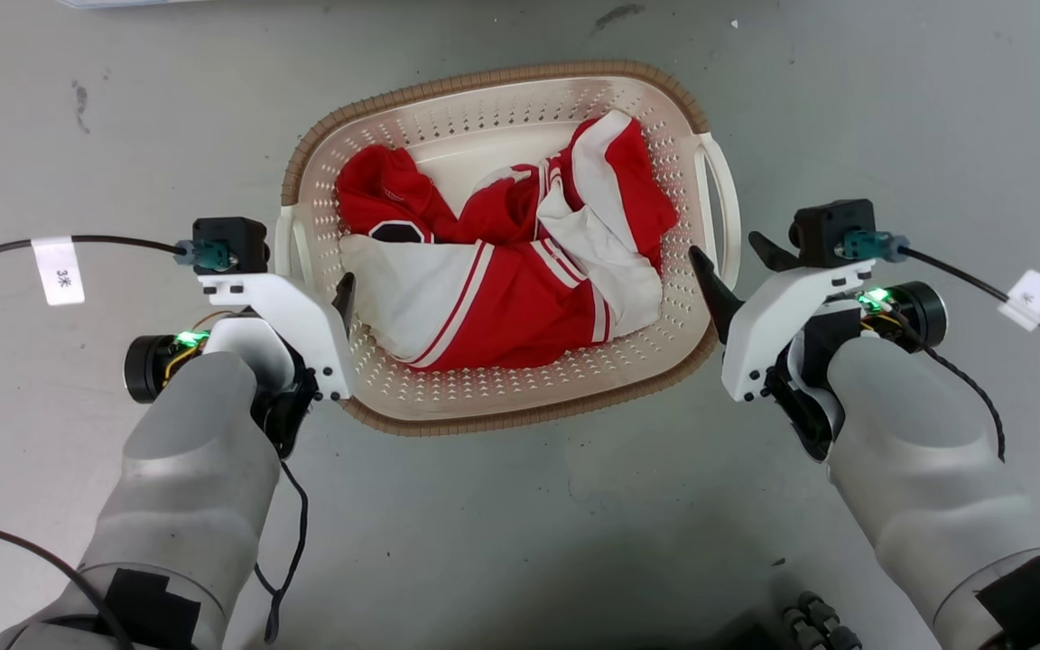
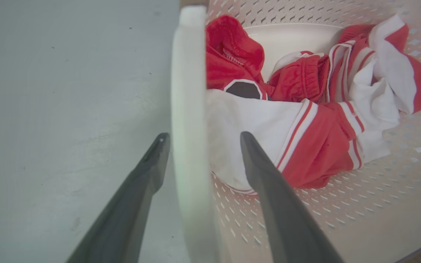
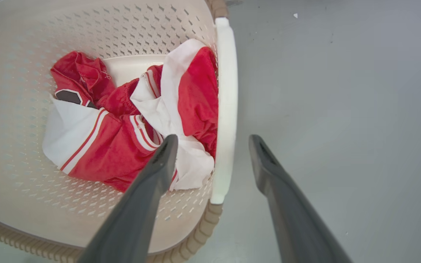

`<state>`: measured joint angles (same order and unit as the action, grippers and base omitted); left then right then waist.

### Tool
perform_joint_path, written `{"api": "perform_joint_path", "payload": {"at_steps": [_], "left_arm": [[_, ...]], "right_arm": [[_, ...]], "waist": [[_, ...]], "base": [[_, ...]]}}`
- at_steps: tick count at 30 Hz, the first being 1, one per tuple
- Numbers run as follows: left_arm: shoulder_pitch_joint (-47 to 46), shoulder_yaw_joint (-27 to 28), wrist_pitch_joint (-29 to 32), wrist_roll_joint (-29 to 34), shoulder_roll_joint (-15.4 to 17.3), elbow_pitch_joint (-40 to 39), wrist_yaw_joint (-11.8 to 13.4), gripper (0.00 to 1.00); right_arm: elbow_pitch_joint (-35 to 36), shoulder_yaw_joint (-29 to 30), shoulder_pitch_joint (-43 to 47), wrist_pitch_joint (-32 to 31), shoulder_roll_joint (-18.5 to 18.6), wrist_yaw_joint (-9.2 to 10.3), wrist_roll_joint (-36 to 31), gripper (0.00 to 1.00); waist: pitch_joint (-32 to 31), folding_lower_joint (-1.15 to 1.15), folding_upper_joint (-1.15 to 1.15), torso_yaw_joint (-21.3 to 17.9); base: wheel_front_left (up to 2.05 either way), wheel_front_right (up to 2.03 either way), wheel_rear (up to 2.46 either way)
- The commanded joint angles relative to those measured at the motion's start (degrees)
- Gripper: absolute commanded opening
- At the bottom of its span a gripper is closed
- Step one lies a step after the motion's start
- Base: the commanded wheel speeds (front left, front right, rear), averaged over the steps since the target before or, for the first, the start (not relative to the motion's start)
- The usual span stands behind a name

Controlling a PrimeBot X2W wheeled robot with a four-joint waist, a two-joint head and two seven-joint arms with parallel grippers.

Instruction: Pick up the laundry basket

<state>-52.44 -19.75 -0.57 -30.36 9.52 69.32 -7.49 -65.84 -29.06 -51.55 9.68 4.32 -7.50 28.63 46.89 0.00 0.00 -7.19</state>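
Down on the grey floor (image 1: 520, 542), seen from the head camera, the laundry basket (image 1: 484, 83) sits dead centre between the two arms. It has cream perforated walls and a brown woven-look rim, and a crumpled red-and-white garment (image 1: 520, 307) lies in the bottom. The left hand (image 1: 317, 275) is right at the basket's left handle (image 1: 288, 242), with one dark finger dipping inside the wall and the other hidden under its white housing. Over on the other side, the right hand (image 1: 729, 250) is spread wide at the right handle (image 1: 726, 199), one finger over the rim and one outside it. A cable with a white tag (image 1: 58, 269) trails off the left wrist. Now the left wrist camera: the pale bar of the handle runs straight up between the two fingers. The outer finger (image 2: 152, 160) is just beside the bar over the floor, while the inner one hangs over the garment, clearly apart from the bar. So that hand is released, straddling the loop and clamping nothing. Switching to the right wrist camera, it's the mirror picture. The white handle bar stands between the fingers, the inner finger (image 3: 159, 164) above the cloth and the outer one above bare floor, with a gap on both sides. That hand is released too, with nothing gripped. At the far wall a dark fingertip of the left hand pokes into the basket.
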Motion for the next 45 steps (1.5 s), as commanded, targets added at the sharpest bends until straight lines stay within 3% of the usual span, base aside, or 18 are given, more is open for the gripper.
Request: {"api": "perform_joint_path", "payload": {"at_steps": [1, 6, 7, 8, 10, 22, 29, 45], "left_arm": [[-0.84, -0.08, 0.19, -0.18, 0.26, 0.19, 0.03, 1.00], [-1.34, -0.95, 1.39, -1.53, 0.32, 0.89, 0.03, 0.98], [-1.49, -1.17, 1.63, -1.71, 0.31, 0.94, 0.03, 0.43], [-1.66, -1.42, 1.70, -1.91, 0.31, 0.94, 0.03, 0.00], [-1.78, -1.96, 2.22, -2.35, 0.18, 0.83, 0.03, 0.00], [-1.76, -5.71, 2.47, -4.75, -0.19, 0.20, 0.01, 0.00], [-1.93, -7.51, 6.43, -7.05, -1.63, 0.86, -0.11, 0.00], [4.23, -11.00, 15.34, -13.52, -3.56, 0.87, -0.32, 0.00]], "right_arm": [[-0.25, -0.32, -1.02, -0.25, -0.16, 0.02, 0.34, 1.00], [-1.25, -2.69, -1.97, -2.03, -0.14, 0.02, 3.40, 1.00], [-1.48, -2.92, -2.06, -2.56, -0.11, 0.02, 4.20, 0.49], [-1.60, -3.42, -2.19, -3.18, -0.10, 0.02, 4.79, 0.27], [-1.44, -4.34, -2.63, -3.53, 0.19, 0.02, 5.95, 0.00], [-1.68, -9.80, -2.42, -4.46, 1.01, -0.01, 10.53, 0.00], [-2.16, -12.73, -1.42, -8.37, 1.40, -0.07, 13.48, 0.00], [-4.49, -15.88, 3.72, -20.74, 0.85, -0.14, 20.89, 0.00]], "waist": [[0.12, 0.00, 0.00, 0.02], [0.75, 0.00, 0.00, 0.22], [0.83, 0.00, 0.00, 0.28], [0.92, 0.00, 0.00, 0.33], [1.12, 0.00, 0.00, 0.38], [-0.37, 0.00, 0.00, 0.61], [-3.65, 0.00, 0.00, 1.09], [-18.26, 0.00, 0.00, 1.44]], "base": [[0.00, 0.00, 0.00], [0.00, 0.00, 0.00], [0.00, 0.00, 0.00], [0.00, 0.00, 0.00], [0.00, 0.00, 0.00], [0.00, 0.00, 0.00], [0.00, 0.00, 0.00], [0.00, 0.00, 0.00]]}}
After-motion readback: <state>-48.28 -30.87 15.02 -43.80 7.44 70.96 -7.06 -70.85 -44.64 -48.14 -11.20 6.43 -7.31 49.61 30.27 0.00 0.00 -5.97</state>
